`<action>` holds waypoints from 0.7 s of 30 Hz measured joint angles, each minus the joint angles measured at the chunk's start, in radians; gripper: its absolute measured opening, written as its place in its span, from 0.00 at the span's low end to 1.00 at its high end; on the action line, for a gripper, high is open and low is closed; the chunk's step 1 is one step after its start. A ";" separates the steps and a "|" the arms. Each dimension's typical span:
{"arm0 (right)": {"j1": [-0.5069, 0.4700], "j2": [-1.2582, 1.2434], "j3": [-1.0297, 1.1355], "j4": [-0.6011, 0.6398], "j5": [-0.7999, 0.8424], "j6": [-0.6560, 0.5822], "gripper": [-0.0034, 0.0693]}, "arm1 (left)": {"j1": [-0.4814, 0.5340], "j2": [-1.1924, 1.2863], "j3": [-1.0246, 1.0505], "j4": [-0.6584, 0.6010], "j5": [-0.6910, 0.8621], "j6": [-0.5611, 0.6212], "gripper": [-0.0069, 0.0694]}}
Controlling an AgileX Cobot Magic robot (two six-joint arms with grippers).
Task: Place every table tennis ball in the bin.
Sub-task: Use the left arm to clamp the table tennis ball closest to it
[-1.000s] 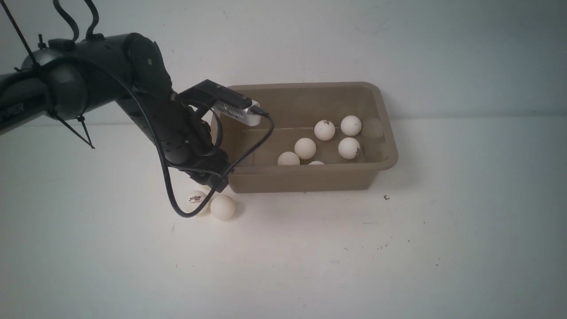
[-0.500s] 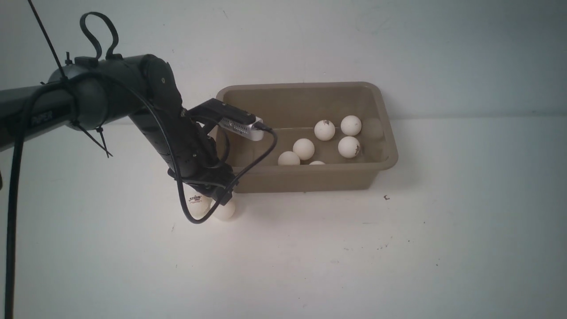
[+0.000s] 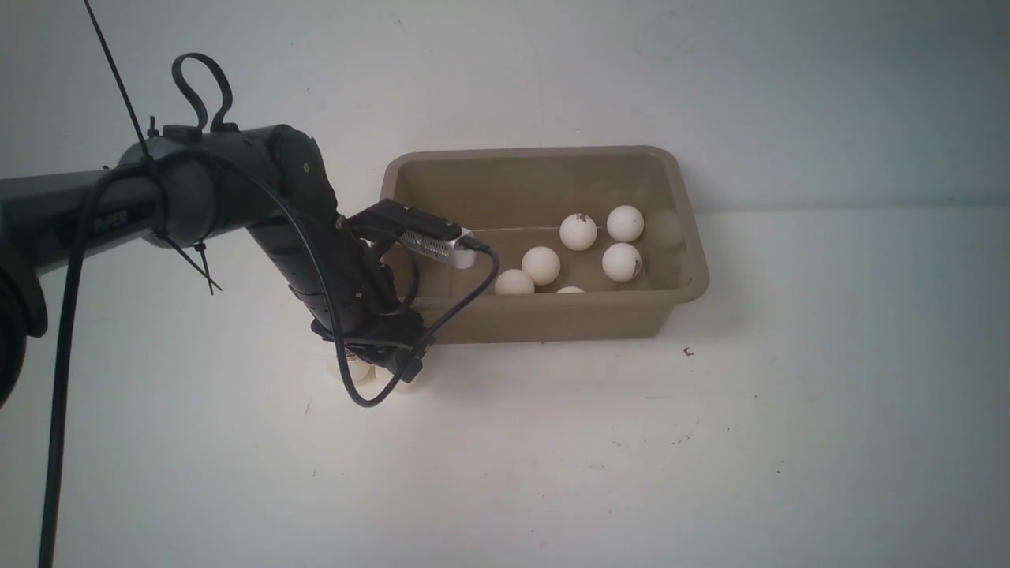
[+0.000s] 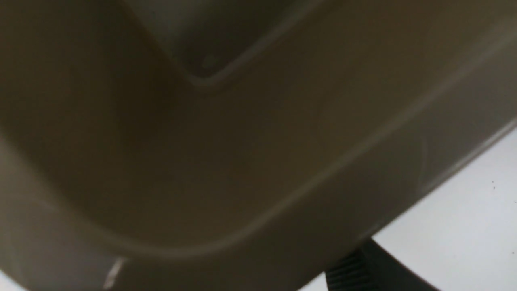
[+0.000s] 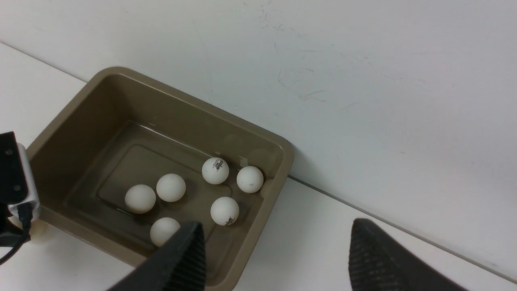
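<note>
The taupe bin stands by the back wall with several table tennis balls lying inside it, also seen in the right wrist view. Two more white balls sit on the table at the bin's front left corner; only slivers of them show. My left gripper is lowered right over them. The left wrist view is filled by the bin's wall, with one dark finger at the edge. My right gripper hangs open and empty high up, out of the front view.
The white table runs wide in front of the bin and to its right. A white wall rises straight behind the bin. The left arm's cable loops in front of the bin's left end.
My left arm has come down and slightly right onto the two balls on the table, hiding most of them. Its jaws kept the same width. The balls in the bin lie as before.
</note>
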State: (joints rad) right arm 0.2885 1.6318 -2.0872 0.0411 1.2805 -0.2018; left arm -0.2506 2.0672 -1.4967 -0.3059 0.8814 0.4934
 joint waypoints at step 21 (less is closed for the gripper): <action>0.000 0.000 0.000 0.011 0.000 -0.004 0.65 | -0.008 0.048 -0.004 -0.053 -0.014 0.010 0.55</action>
State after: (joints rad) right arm 0.2885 1.6318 -2.0872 0.0523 1.2809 -0.2057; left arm -0.2584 2.1149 -1.5011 -0.3590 0.8673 0.5030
